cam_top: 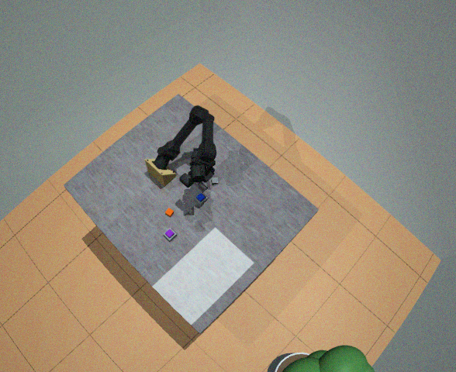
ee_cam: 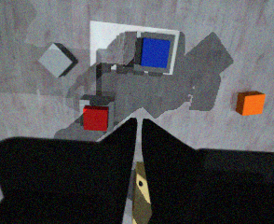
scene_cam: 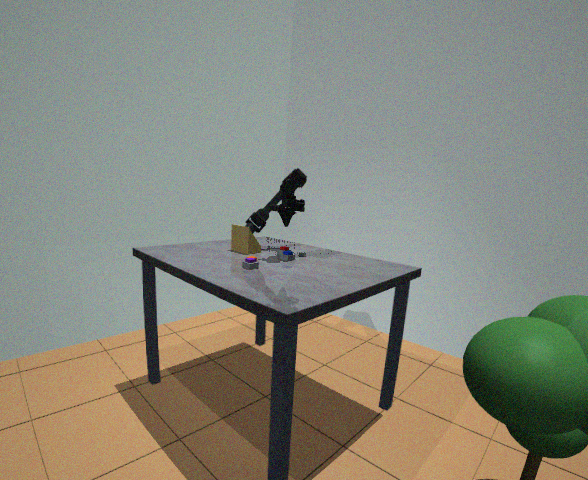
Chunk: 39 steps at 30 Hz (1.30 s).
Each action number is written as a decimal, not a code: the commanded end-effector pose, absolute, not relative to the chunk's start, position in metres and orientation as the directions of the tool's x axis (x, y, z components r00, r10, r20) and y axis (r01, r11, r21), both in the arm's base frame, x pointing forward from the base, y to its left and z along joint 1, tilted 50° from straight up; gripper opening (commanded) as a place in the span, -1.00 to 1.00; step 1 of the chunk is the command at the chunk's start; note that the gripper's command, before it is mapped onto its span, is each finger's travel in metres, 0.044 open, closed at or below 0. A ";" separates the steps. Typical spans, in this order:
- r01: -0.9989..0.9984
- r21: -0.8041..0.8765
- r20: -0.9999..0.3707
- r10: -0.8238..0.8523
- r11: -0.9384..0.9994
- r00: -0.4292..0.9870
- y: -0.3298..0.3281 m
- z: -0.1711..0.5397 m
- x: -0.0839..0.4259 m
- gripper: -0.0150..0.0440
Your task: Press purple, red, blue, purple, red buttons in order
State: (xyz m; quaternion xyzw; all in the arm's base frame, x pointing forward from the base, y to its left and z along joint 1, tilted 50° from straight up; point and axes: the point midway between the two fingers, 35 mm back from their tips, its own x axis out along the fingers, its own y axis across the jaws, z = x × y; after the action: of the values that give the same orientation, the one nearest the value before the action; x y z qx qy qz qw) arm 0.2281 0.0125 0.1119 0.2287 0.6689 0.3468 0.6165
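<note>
My gripper (scene_cam: 286, 225) (ee_cam: 139, 124) is shut and empty, held well above the table. The red button (ee_cam: 95, 118) (scene_cam: 284, 248) is just left of the fingertips in the wrist view; the arm hides it in the top view. The blue button (cam_top: 200, 197) (scene_cam: 287, 253) (ee_cam: 156, 52) stands beyond the fingertips, at the top of the wrist view. The purple button (cam_top: 170, 233) (scene_cam: 250, 259) stands apart, near the table's left edge, outside the wrist view. No button is touched by the fingers.
An orange block (cam_top: 169, 211) (ee_cam: 251, 104) lies between the purple button and the arm's wooden mount (cam_top: 160, 174) (scene_cam: 243, 240). A grey block (cam_top: 214, 181) (scene_cam: 302, 254) (ee_cam: 57, 60) lies near the red and blue buttons. A white rectangle (cam_top: 204, 276) is on the table.
</note>
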 end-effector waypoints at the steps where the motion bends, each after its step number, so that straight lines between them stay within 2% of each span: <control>1: -0.112 0.756 -0.654 0.742 0.645 -0.144 0.039 0.128 0.189 -0.42; 5: -0.111 0.760 -0.650 0.746 0.640 -0.148 0.051 0.134 0.168 -0.42; 10: -0.111 0.760 -0.650 0.745 0.641 -0.148 0.053 0.133 0.168 -0.42; 16: -0.112 0.761 -0.649 0.747 0.639 -0.147 0.096 0.096 0.159 -0.42; 39: -0.113 0.762 -0.648 0.748 0.638 -0.146 0.120 0.076 0.154 -0.42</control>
State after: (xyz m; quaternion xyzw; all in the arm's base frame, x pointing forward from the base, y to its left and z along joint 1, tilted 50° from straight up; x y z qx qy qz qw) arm 0.1562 0.1159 0.0779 0.2345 0.6699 0.3525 0.6099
